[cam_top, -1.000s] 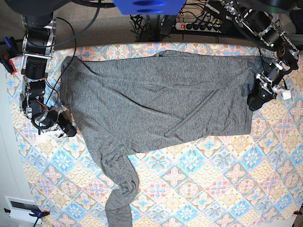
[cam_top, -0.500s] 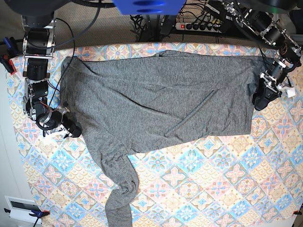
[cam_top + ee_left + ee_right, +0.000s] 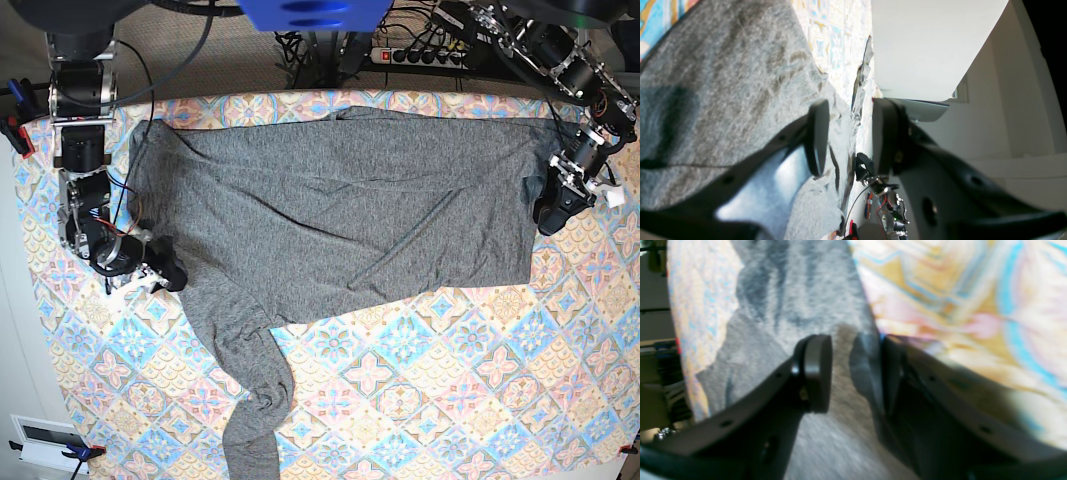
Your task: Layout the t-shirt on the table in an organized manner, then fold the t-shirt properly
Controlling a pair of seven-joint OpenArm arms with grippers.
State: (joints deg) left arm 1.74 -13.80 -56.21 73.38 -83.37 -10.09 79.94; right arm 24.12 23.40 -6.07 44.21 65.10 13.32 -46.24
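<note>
The t-shirt [image 3: 340, 215] lies spread flat across the far half of the bench [image 3: 450, 400], one sleeve trailing toward the near edge. The right tool [image 3: 846, 373] sits at the shirt's side edge, jaws parted, nothing gripped. The left tool [image 3: 846, 136] sits at the opposite edge, likewise parted and empty.

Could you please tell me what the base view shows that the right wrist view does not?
Only the base view shows the whole t-shirt spread across the table, one long sleeve trailing toward the near edge, the left gripper at the shirt's opposite side, and a power strip behind the table. Only the right wrist view shows the right gripper up close, jaws apart over grey fabric, nothing pinched between them. Both show the grey knit and the patterned tablecloth.
</note>
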